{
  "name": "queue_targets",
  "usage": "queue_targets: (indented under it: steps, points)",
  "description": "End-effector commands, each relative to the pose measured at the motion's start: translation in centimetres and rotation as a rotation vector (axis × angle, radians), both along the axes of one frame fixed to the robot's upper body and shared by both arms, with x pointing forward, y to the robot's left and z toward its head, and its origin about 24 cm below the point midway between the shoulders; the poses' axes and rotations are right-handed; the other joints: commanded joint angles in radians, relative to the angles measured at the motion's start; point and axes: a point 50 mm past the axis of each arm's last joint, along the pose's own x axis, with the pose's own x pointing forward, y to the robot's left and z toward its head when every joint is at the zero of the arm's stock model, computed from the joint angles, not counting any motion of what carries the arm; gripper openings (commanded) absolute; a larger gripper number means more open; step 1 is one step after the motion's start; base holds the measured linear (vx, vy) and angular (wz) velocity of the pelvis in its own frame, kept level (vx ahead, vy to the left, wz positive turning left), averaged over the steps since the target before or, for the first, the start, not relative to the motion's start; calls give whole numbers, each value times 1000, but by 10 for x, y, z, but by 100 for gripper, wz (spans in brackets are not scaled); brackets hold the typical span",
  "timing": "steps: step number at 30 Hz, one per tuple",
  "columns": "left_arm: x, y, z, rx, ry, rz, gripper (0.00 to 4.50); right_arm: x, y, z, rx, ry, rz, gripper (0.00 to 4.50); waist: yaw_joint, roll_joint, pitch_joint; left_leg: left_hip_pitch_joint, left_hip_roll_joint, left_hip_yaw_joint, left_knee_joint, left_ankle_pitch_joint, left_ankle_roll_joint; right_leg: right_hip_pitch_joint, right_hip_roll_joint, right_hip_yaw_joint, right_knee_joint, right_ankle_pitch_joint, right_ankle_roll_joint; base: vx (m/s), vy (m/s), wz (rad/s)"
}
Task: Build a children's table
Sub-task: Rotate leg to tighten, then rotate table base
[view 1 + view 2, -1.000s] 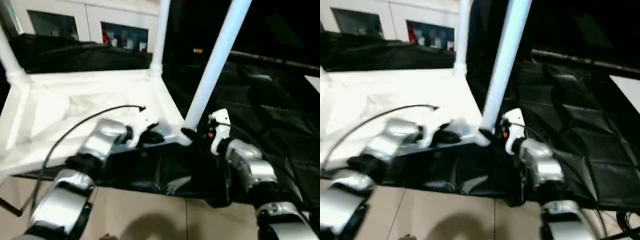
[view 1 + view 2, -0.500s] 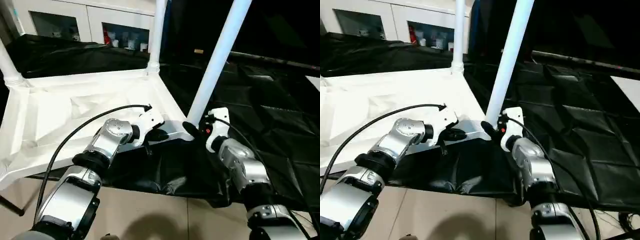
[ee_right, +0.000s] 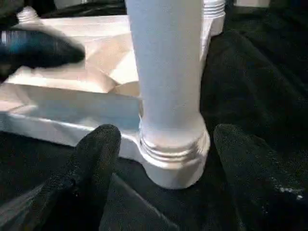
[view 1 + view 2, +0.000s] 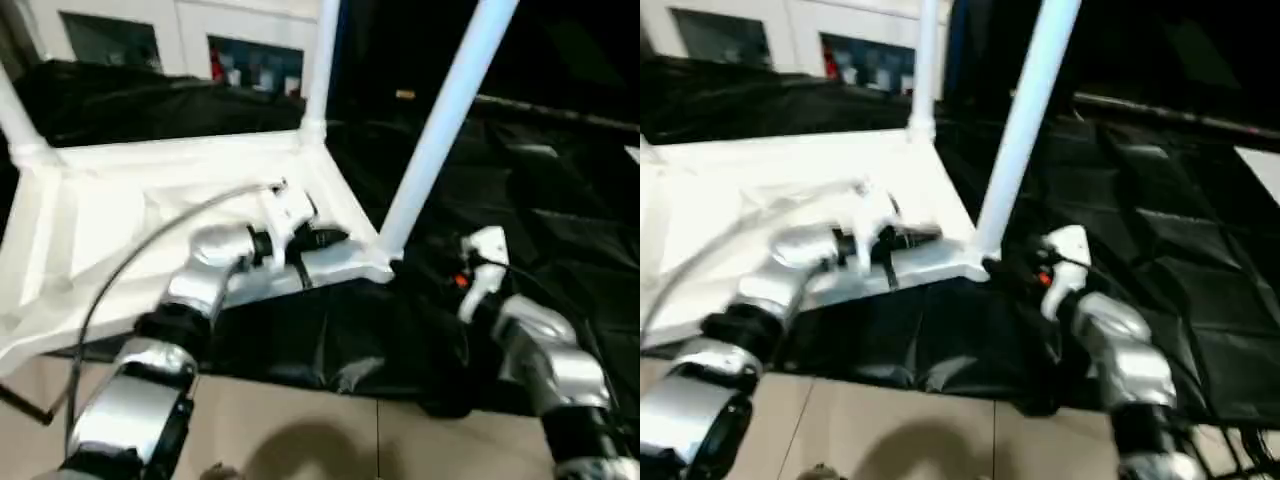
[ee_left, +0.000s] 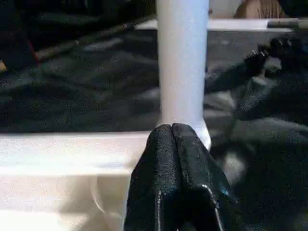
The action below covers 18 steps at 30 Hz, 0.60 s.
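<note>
The children's table lies upside down, its white tabletop (image 4: 120, 215) showing its underside. Three white legs stand in its corner sockets: far left (image 4: 14, 115), far right (image 4: 320, 60) and near right (image 4: 445, 120). My left gripper (image 4: 335, 238) is shut with nothing in it and hovers above the tabletop's near rim, pointing at the near right leg (image 5: 182, 62). My right gripper (image 3: 167, 132) is open. Its fingers (image 3: 98, 154) stand either side of that leg's threaded base (image 3: 173, 154) without touching it.
The tabletop rests on a large black-draped work table (image 4: 540, 190), whose near edge (image 4: 330, 375) drops to a beige floor (image 4: 300, 430). White cabinets (image 4: 200, 40) stand behind. A black cable (image 4: 130, 270) loops over my left forearm.
My right gripper has opened and drawn back from the near right leg's base. My left gripper has lifted above the rim near that corner and stayed shut.
</note>
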Motion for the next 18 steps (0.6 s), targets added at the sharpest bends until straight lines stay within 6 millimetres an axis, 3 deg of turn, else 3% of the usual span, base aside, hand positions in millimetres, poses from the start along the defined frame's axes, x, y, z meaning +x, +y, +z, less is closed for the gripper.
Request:
queue_targets:
  steps: [1, 3, 5, 7, 8, 9, 10, 11, 12, 13, 14, 15, 16, 17, 18]
  points:
    - [-12, 11, 4, -30, 30, -18, 42, -8, -11, 10, 27, -15, 41, 351, 3, 6, -64, -4, 10, 12, -55, -124, 58, 75, -73, 46, -58, 1, -220, 0, 0, 0]
    - [-23, 19, 4, -25, 59, -38, 61, -14, -9, 13, 20, -14, 89, 351, -3, 7, -61, -3, 8, 16, -56, -143, 57, 69, -69, 46, -66, -57, -206, 0, 0, 0]
    - [-38, 34, 1, -22, 99, -32, 61, -21, -3, 12, 27, 7, 154, 351, -10, 14, -60, -2, 11, 15, -59, -158, 41, 65, -67, 46, -70, -104, -192, 0, 0, 0]
    - [-57, 50, -3, -16, 147, -19, 84, -26, 7, 9, 33, 26, 203, 351, -14, 13, -56, -3, 12, 17, -61, -172, 34, 60, -62, 44, -75, -140, -183, 0, 0, 0]
    - [-59, 51, -3, -15, 152, -18, 90, -26, 8, 9, 35, 28, 206, 333, -15, 15, -58, -1, 13, 17, -61, -176, 26, 59, -63, 44, -70, -143, -184, 0, 0, 0]
    - [-76, 64, -5, -18, 205, -6, 97, -27, 17, 6, 55, 36, 214, 322, -15, 12, -58, 2, 16, 16, -62, -185, 17, 56, -65, 44, -66, -159, -189, 0, 0, 0]
    - [-82, 67, -6, -19, 225, -4, 103, -27, 20, 6, 61, 36, 213, 315, -20, 14, -51, -1, 14, 19, -66, -211, 15, 49, -61, 44, -76, -206, -179, 0, 0, 0]
    - [-94, 75, -6, -33, 260, 12, 103, -27, 27, 4, 73, 40, 216, 315, -18, 2, -49, 4, 12, 22, -64, -223, 19, 45, -57, 43, -84, -236, -171, 0, 0, 0]
    - [-109, 85, -7, -40, 304, 26, 110, -23, 35, 1, 79, 37, 202, 314, -18, 5, -50, 6, 15, 21, -65, -229, 11, 42, -60, 45, -78, -247, -174, 0, 0, 0]
    - [-122, 91, -6, -43, 341, 39, 119, -21, 42, 0, 86, 36, 195, 297, -23, 1, -43, 0, 13, 20, -71, -254, 7, 40, -57, 43, -84, -303, -157, 0, 0, 0]
    - [-135, 101, -6, -49, 384, 65, 128, -18, 50, -1, 91, 33, 198, 281, -23, 7, -43, 9, 16, 19, -69, -276, -3, 32, -61, 46, -81, -326, -153, 0, 0, 0]
    - [-135, 101, -6, -49, 384, 65, 137, -18, 50, -1, 91, 33, 198, 272, -26, 7, -42, 6, 15, 18, -73, -278, -3, 33, -57, 46, -84, -331, -149, 0, 0, 0]
    - [-142, 105, -5, -51, 413, 84, 144, -16, 55, -1, 93, 33, 203, 270, -22, 13, -43, 17, 16, 21, -70, -291, -10, 26, -54, 47, -85, -319, -146, 0, 0, 0]
    - [-151, 112, -6, -40, 438, 101, 150, -12, 60, 0, 86, 25, 186, 267, -21, 7, -41, 24, 15, 24, -70, -296, -6, 20, -50, 48, -90, -305, -149, 0, 0, 0]
    - [-161, 125, -6, -24, 456, 141, 158, -4, 67, 2, 91, 9, 167, 259, -22, 7, -40, 23, 15, 25, -69, -299, -10, 18, -50, 49, -84, -291, -157, 0, 0, 0]
